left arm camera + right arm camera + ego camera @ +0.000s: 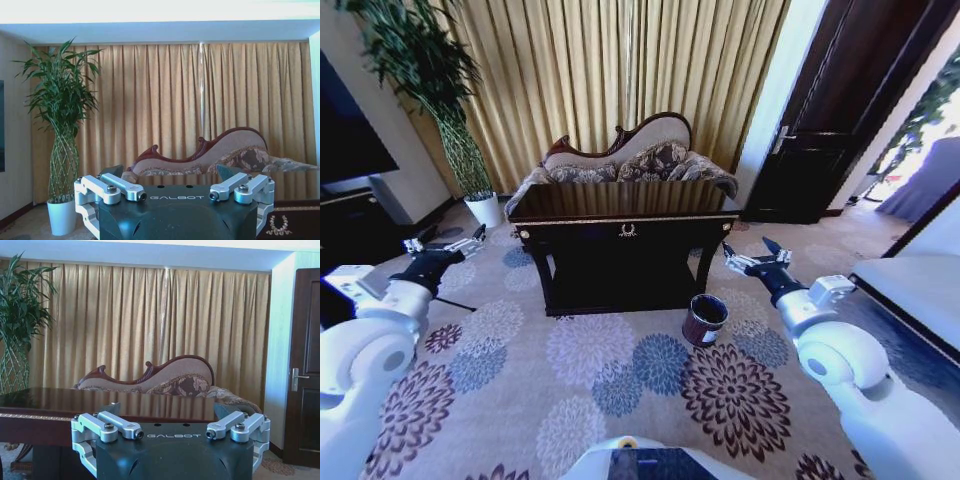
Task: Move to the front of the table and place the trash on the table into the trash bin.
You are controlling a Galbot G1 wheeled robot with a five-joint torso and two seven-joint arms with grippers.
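Holding both arms out over the floral carpet (620, 380), we face the table (625, 205) from a little way back. Our left gripper (445, 245) hangs in the air off the table's left end, its fingers spread wide with nothing between them. Our right gripper (752, 256) hangs off the table's right front corner, likewise spread wide and empty. In the left wrist view the left gripper (175, 176) has its two linkages parted, and beyond it stand the potted bamboo plant (62, 145) in a white pot and the gold curtain (200, 105). In the right wrist view the right gripper (170, 412) stands equally wide, with the glossy tabletop (75, 400) stretching out past it toward the chaise sofa (160, 380) and a dark door (307, 365) off to one side.

The trash bin (705, 320) stands on the carpet just in front of the table's right front leg, below and a little inward of our right gripper. The tabletop reflects the curtain, and we cannot make out any trash on it from here. The chaise sofa (630, 160) sits directly behind the table's far edge, and the plant (450, 110) stands beyond the table's left end.
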